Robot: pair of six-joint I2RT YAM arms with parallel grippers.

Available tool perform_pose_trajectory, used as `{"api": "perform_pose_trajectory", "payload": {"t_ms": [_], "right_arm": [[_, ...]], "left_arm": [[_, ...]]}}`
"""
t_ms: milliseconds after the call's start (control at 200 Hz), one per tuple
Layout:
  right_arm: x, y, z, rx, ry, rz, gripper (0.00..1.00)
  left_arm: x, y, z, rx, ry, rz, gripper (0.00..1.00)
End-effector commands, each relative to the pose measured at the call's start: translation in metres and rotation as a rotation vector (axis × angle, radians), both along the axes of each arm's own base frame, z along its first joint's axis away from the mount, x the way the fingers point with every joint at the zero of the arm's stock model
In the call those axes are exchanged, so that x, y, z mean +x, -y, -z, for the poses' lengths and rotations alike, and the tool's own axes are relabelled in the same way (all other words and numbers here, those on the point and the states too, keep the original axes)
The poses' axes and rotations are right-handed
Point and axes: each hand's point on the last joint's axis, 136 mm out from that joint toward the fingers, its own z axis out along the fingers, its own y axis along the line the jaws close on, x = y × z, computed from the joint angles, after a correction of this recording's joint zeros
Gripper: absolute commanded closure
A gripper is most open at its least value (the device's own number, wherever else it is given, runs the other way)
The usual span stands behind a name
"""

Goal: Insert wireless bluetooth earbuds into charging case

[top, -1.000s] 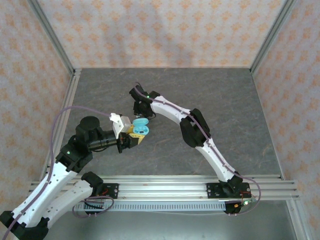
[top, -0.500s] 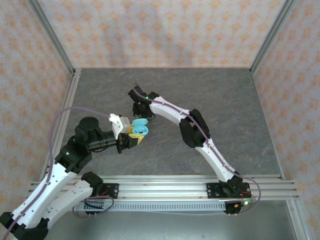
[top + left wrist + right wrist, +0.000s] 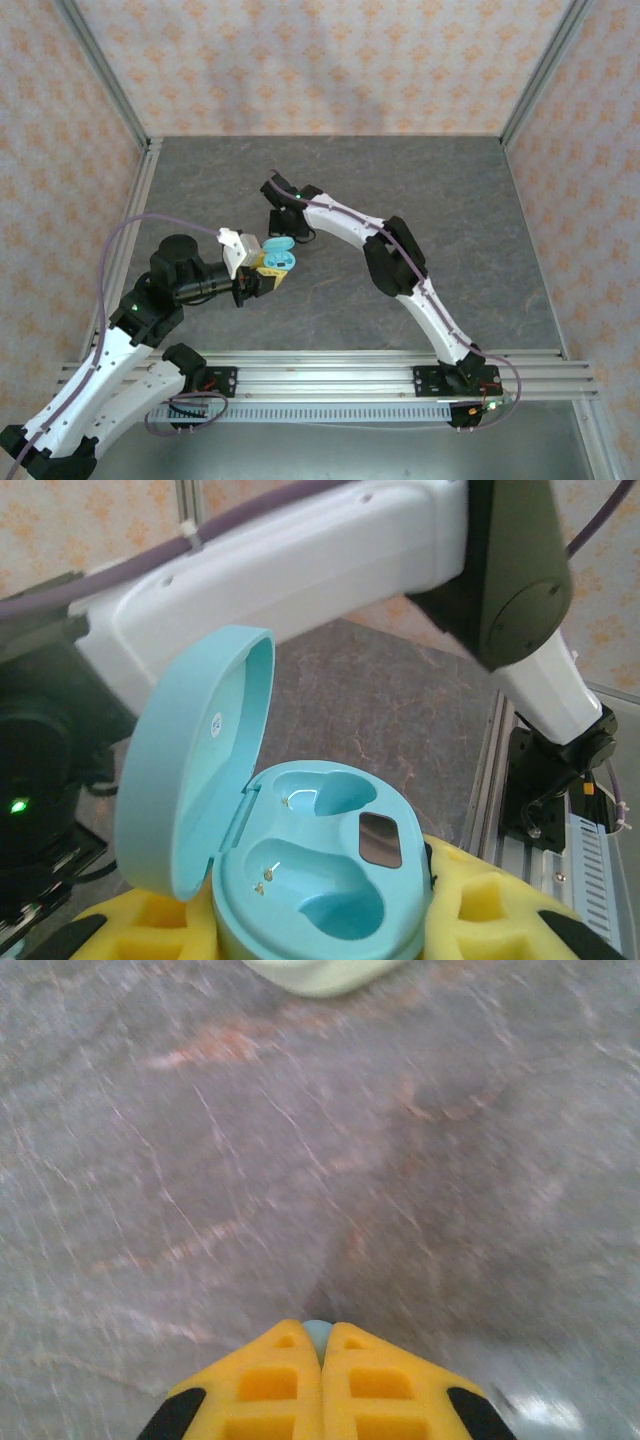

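My left gripper (image 3: 268,272) is shut on the base of a turquoise charging case (image 3: 280,255), holding it above the table. In the left wrist view the charging case (image 3: 330,880) sits between the yellow fingers (image 3: 490,910) with its lid (image 3: 190,770) swung open to the left, and both sockets are empty. My right gripper (image 3: 290,224) hangs just behind the case, pointing down at the table. Its yellow fingertips (image 3: 280,1360) are pressed together on a tiny pale bluish earbud (image 3: 318,1334), of which just the tip pokes out.
A pale greenish rounded object (image 3: 320,972) lies on the grey stone-patterned table (image 3: 200,1160) ahead of the right gripper. The right arm's white link (image 3: 300,570) passes close behind the open case. Metal rails (image 3: 330,375) line the near table edge.
The right gripper's jaws have closed on the earbud and the wrist has shifted slightly right. The left arm and the open case have stayed still.
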Motion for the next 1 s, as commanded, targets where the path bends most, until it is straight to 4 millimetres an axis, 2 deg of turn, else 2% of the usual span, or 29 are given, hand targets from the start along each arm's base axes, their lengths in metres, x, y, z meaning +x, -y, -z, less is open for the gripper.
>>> {"api": "perform_pose_trajectory", "payload": {"t_ms": [0,130,335,485,685,846,996], "right_arm": [[0.003,0.024,-0.046,0.042,0.05,0.021,0.98],[-0.007,0.056,-0.064,0.054,0.052,0.053,0.99],[-0.038,0.111,-0.099,0.049,0.076,0.074,1.0],[-0.063,0.144,-0.135,0.026,0.118,0.071,1.0],[-0.093,0.176,-0.188,-0.003,0.183,0.047,1.0],[-0.108,0.185,-0.222,0.017,0.261,0.02,1.0],[-0.123,0.169,-0.245,0.127,0.31,-0.037,1.0]], "left_arm": [[0.005,-0.003,-0.003,-0.013,0.041,-0.025,0.76],[0.01,0.0,-0.002,-0.025,0.043,-0.027,0.76],[0.016,0.007,0.0,-0.033,0.05,-0.009,0.77],[0.021,0.011,0.001,-0.039,0.061,0.002,0.77],[0.028,0.012,0.002,-0.019,0.074,-0.002,0.77],[0.032,0.014,0.002,-0.005,0.081,-0.003,0.77],[0.034,0.015,0.0,-0.002,0.083,-0.005,0.77]]}}
